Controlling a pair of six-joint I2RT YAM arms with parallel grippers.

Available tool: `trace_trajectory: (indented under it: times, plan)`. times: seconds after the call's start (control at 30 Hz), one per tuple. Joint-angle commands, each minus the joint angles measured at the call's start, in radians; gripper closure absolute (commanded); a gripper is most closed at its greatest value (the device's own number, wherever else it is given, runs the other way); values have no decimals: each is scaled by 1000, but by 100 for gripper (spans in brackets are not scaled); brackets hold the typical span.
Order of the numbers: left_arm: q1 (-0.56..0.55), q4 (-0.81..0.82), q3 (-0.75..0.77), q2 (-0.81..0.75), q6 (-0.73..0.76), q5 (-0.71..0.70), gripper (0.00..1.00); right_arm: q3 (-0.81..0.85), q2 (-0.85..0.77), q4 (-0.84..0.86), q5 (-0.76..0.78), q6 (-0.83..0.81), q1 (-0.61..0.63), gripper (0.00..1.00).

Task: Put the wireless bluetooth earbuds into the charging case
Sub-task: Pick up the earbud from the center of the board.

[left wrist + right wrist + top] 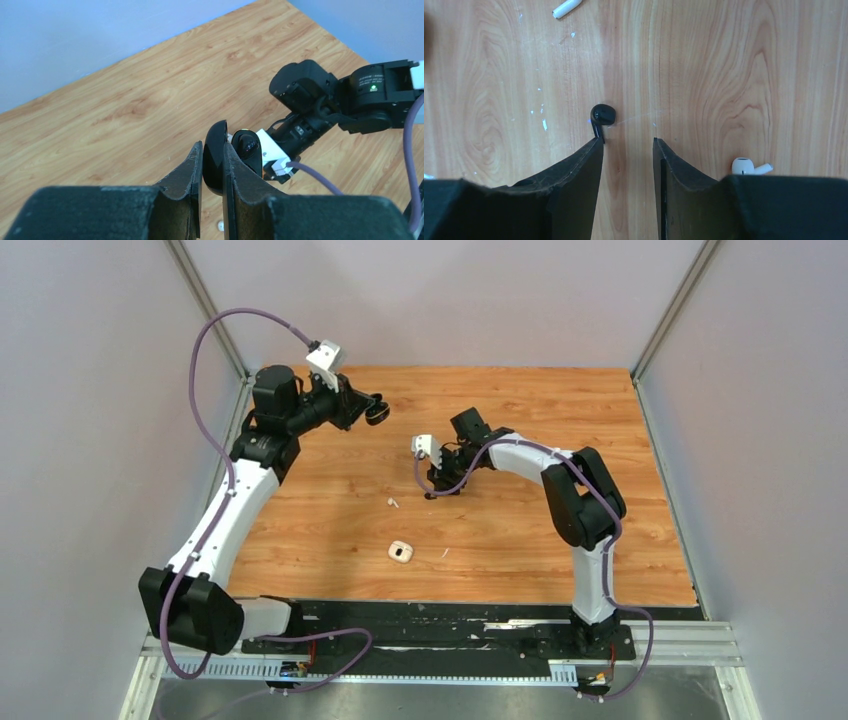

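Observation:
My left gripper (212,152) is raised over the far left of the table and shut on the lid of an open black charging case (215,162). The case's other half (247,148) stands beside the right finger with a dark rounded shape in it. The same case (377,411) shows in the top view. My right gripper (626,142) points down at the table (520,530), open, with bare wood between the fingers. A black earbud (602,115) lies just beyond its left fingertip (596,145), the stem touching the tip. White earbuds lie at the right (749,165) and far left (566,7).
A white case (401,552) sits on the wood near the front centre, with a white earbud (392,503) a little beyond it. Grey walls close in the table on three sides. The arm bases stand along the near edge.

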Motion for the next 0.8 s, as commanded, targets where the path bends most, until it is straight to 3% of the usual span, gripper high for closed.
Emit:
trace_trajectory:
  times: [0.0, 0.3, 0.77]
  plan:
    - [9, -12, -2, -58, -16, -9, 100, 53, 22, 9, 38, -78, 15, 59]
    - [16, -8, -24, -85, -22, -18, 100, -26, 0, 9, 70, -141, 74, 59]
    - [19, -21, -53, -120, -18, -18, 100, -13, 1, 7, 75, -91, 97, 63]
